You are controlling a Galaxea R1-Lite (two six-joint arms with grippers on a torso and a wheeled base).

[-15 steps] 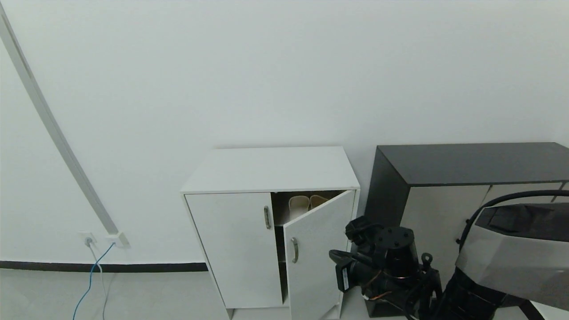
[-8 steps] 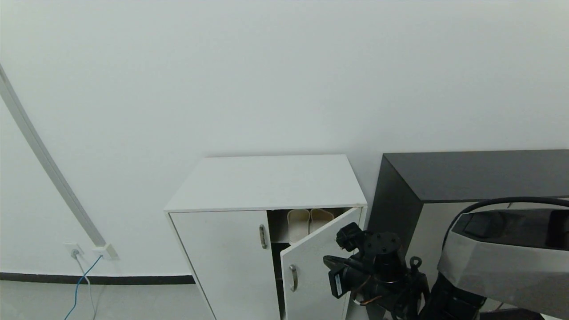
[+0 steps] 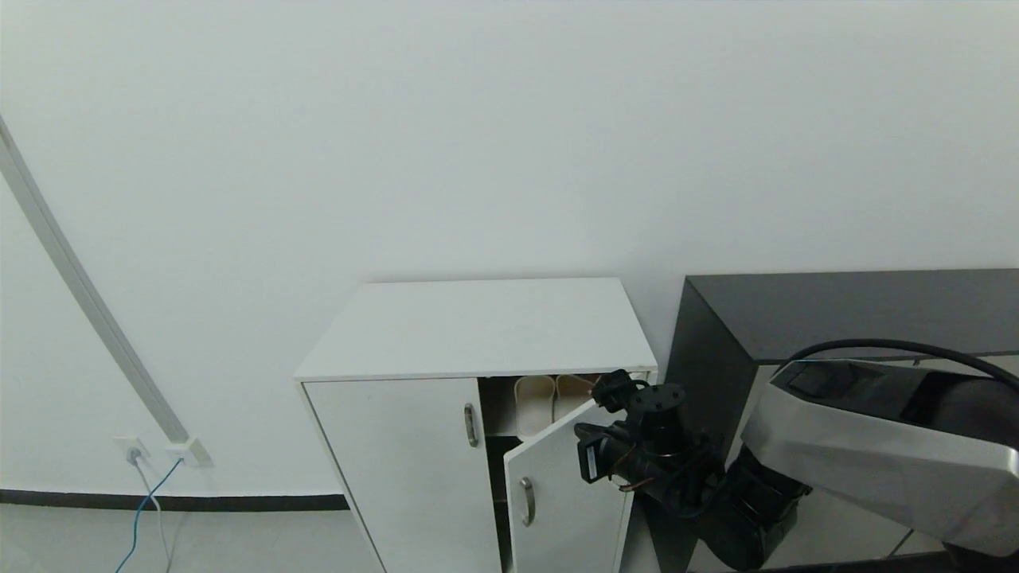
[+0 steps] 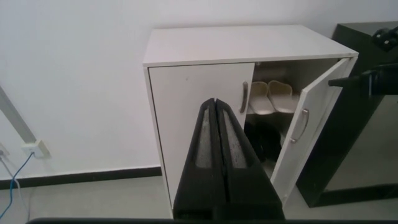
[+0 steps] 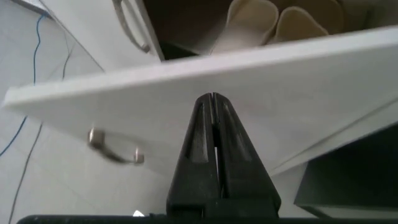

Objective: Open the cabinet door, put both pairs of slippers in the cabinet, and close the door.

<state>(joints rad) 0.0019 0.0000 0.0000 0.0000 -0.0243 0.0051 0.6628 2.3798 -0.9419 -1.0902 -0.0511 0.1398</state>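
The white cabinet (image 3: 478, 326) stands against the wall, its left door (image 3: 390, 461) shut and its right door (image 3: 557, 485) swung partway out, the hinge on the cabinet's right edge. A pair of beige slippers (image 3: 535, 402) sits on the upper shelf just inside the opening, toes pointing outward, the two touching side by side. On the shelf below lies something dark (image 4: 261, 140) — too dim to make out.

The right gripper (image 5: 212, 99) is at the outer face of the right door, near its top edge and well above the door handle (image 5: 115, 147). Its fingers are pressed together with nothing between them.

The left gripper (image 4: 215, 102) hangs well back from the cabinet, facing the shut left door — fingers likewise closed tight on nothing.

A black cabinet (image 3: 836, 302) stands just beside the white one's right side. Blue and white cables (image 3: 143, 509) drop from a wall socket to the floor on the left.
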